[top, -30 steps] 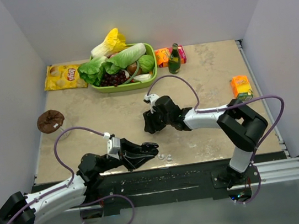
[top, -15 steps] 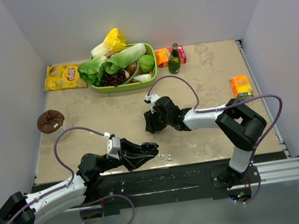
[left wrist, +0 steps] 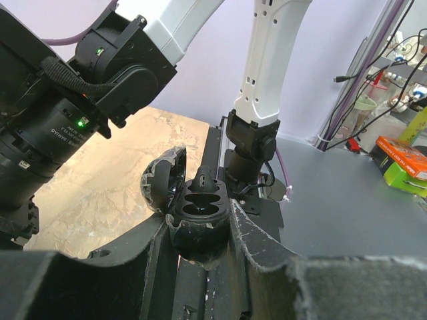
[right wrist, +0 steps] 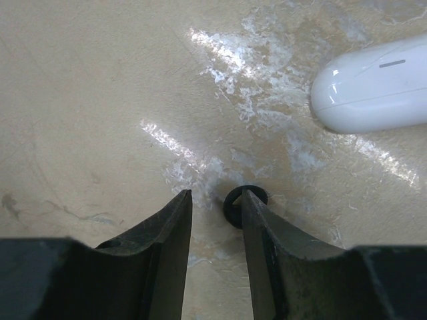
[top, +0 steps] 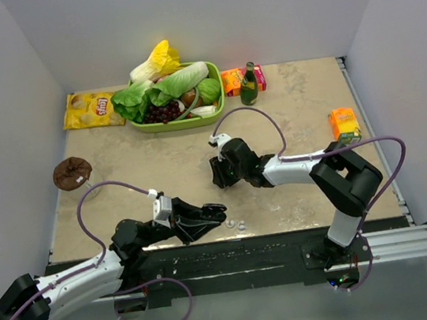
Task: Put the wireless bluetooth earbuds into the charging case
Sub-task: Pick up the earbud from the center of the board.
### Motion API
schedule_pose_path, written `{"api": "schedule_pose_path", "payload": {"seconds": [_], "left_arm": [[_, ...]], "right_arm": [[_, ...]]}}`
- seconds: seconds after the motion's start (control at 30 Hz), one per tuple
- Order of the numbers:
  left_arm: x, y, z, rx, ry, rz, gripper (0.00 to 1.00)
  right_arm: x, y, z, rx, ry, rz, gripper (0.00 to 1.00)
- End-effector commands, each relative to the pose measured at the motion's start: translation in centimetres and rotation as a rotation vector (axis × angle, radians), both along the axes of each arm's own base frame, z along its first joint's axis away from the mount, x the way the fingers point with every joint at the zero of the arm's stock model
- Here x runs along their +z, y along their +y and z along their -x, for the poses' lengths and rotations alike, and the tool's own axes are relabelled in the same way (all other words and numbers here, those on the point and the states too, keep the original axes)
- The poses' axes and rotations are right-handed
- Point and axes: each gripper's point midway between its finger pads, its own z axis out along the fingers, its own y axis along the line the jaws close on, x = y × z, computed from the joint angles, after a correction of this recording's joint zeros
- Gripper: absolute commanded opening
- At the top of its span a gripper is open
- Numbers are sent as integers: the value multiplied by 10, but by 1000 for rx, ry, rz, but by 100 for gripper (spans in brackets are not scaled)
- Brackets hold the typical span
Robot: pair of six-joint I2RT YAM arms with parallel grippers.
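My left gripper (top: 215, 208) (left wrist: 199, 225) is shut on an open black charging case (left wrist: 199, 208), held at the table's near edge with its lid (left wrist: 162, 185) tipped left. Two sockets show in it, and a black cone-shaped piece (left wrist: 203, 179) stands at its far rim. Two whitish earbuds (top: 236, 224) lie on the table just right of that gripper. My right gripper (top: 217, 181) (right wrist: 215, 201) is slightly open and low over the table, with nothing between its jaws. A small black ring (right wrist: 232, 204) lies at its right fingertip (right wrist: 248, 197). A white oval case (right wrist: 373, 83) lies beyond.
A green basket (top: 180, 123) of lettuce and grapes stands at the back, with a yellow chips bag (top: 91, 109) to its left. A green bottle (top: 248, 83) and an orange packet (top: 233, 82) are to its right. An orange carton (top: 343, 122) is at the right and a brown lump (top: 70, 172) at the left.
My right gripper has shifted slightly to the right over the table. My left gripper and the black case have not moved.
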Motion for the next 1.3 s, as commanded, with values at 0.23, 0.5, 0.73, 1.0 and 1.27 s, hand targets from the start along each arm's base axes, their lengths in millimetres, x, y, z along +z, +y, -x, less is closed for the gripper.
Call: {"api": "schedule_pose_path", "payload": {"seconds": [0.23, 0.5, 0.73, 1.0, 1.27], "left_arm": [[-19, 8, 5, 4, -13, -7, 0], [-19, 8, 5, 4, -13, -5, 0], [-19, 8, 6, 1, -11, -4, 0], [-20, 8, 7, -7, -10, -5, 0], [-20, 8, 8, -7, -7, -1, 0]], "right_arm": [[-12, -36, -2, -81, -16, 137, 33], [-14, -42, -2, -98, -20, 156, 28], [-13, -44, -3, -110, -26, 164, 21], [-8, -44, -5, -119, -40, 151, 36], [-2, -43, -8, -125, -55, 142, 35]]}}
